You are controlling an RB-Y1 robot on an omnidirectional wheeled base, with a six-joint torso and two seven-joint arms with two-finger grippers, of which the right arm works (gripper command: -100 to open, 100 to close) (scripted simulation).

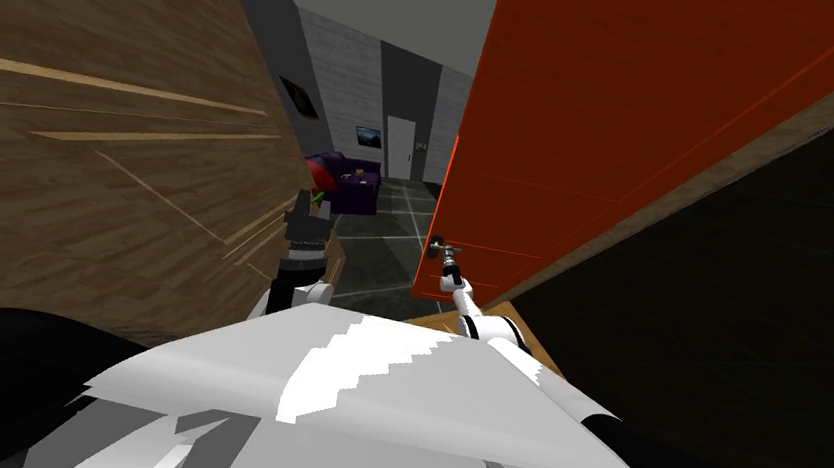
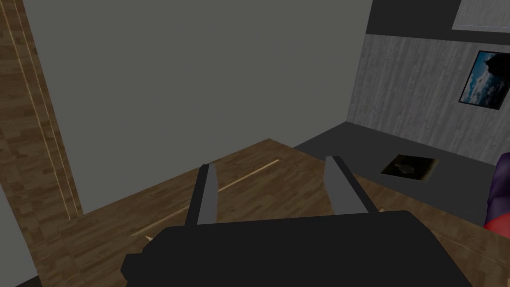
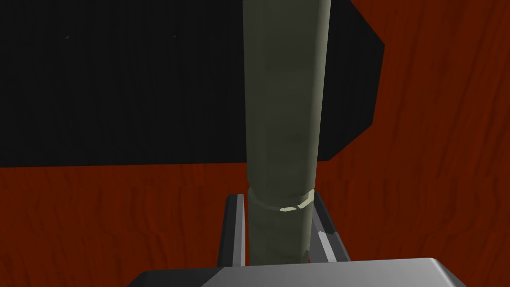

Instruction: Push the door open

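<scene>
Your right gripper (image 3: 275,207) is clenched on the olive-grey door handle (image 3: 284,99), its fingers pressing the handle's sides. The red-orange door (image 1: 624,102) stands ahead on your right. Your left gripper (image 2: 271,165) is released, fingers apart, beside the wooden wall (image 1: 63,149).

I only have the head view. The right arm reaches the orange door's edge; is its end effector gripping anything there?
Observer: Yes, the right end effector is shut on the handle, a grey-green bar.
Reviewer: What's behind the bar?
Observer: A black plate on the door.
Reviewer: And the left arm?
Observer: The left end effector is open, nothing between its fingers.
</scene>
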